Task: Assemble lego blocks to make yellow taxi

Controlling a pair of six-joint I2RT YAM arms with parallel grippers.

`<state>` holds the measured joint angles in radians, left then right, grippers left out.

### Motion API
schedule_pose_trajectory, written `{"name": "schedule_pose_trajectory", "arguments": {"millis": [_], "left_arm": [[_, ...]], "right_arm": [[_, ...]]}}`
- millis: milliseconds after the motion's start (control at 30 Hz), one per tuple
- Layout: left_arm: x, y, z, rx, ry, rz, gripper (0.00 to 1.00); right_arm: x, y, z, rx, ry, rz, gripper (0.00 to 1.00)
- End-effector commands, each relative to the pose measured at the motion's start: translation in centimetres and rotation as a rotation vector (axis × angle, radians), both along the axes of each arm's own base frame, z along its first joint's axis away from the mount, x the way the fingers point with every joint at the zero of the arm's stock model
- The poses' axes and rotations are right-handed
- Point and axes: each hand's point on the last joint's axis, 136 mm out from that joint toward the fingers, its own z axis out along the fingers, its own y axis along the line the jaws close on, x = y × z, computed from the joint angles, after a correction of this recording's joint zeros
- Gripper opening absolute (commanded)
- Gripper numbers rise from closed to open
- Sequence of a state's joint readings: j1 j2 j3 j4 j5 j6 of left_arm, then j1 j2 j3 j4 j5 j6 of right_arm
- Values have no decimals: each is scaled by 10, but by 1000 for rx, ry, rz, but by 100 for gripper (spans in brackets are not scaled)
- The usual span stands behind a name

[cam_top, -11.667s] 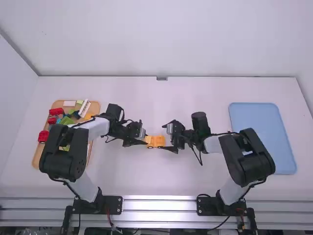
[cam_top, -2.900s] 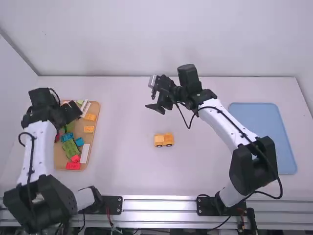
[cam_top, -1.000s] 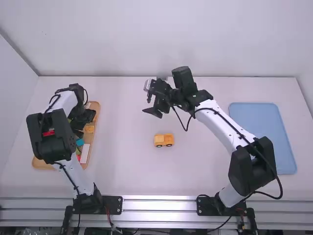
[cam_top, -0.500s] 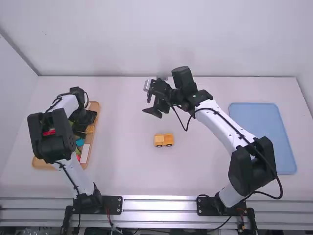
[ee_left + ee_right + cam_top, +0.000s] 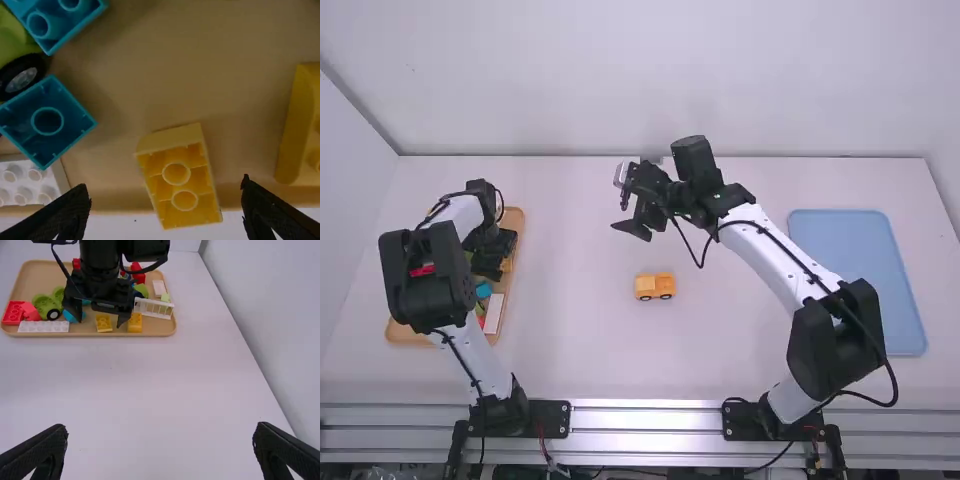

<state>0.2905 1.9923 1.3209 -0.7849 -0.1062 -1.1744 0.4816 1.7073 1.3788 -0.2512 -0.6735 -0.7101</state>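
On the table (image 5: 570, 350) sits 1 boxy orange car (image 5: 655, 286).

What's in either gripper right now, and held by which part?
Nothing is held. The left gripper is open, with a yellow block between its spread fingers, touching neither. The right gripper is open and empty.

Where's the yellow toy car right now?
In the high view, the toy car sits near the middle of the white table, between the tan tray on the left and the blue tray on the right.
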Motion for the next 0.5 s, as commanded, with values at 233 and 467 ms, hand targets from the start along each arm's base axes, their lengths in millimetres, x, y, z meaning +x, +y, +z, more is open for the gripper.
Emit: {"name": "schedule_pose_trajectory", "arguments": {"millis": [233,467], "left_arm": [[-7,-6,-19,-3,-1,77,75],[0,-11,-19,-34,-35,113,61]], "right_arm": [[2,3,11,8,-38,18,99],[2,3,11,8,-38,18,99]]}}
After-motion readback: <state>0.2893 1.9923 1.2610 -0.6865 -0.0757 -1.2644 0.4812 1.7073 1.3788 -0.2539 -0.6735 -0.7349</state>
